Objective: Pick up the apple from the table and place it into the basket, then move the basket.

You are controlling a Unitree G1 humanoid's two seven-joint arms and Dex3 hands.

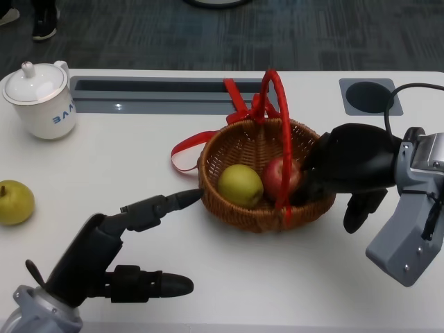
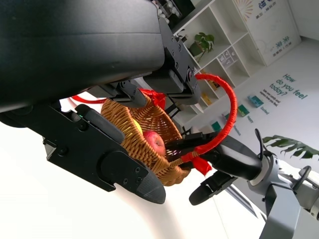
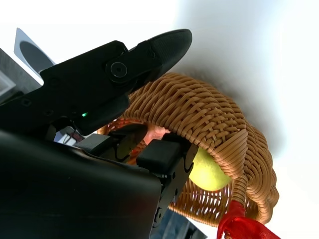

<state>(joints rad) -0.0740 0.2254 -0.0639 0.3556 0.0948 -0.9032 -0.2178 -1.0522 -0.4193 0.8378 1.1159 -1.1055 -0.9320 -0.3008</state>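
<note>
A wicker basket point(image 1: 250, 218) with a red handle point(image 1: 281, 125) stands mid-table. Inside lie a yellow-green apple point(image 1: 240, 185) and a red apple point(image 1: 279, 175). My right hand point(image 1: 350, 166) reaches over the basket's right rim; its fingers are inside, at the red apple, and its thumb hangs outside the wall, apart from it. The right wrist view shows the basket point(image 3: 209, 119) wall between thumb and fingers, with the yellow-green apple point(image 3: 209, 172) beyond. My left hand point(image 1: 118, 236) is held open above the table, one fingertip touching the basket's left rim.
A second yellow-green fruit point(image 1: 14, 201) sits at the table's left edge. A white lidded cup point(image 1: 43, 100) stands at the back left. A long slot point(image 1: 159, 94) and a round hole point(image 1: 370, 96) are set into the far side of the table.
</note>
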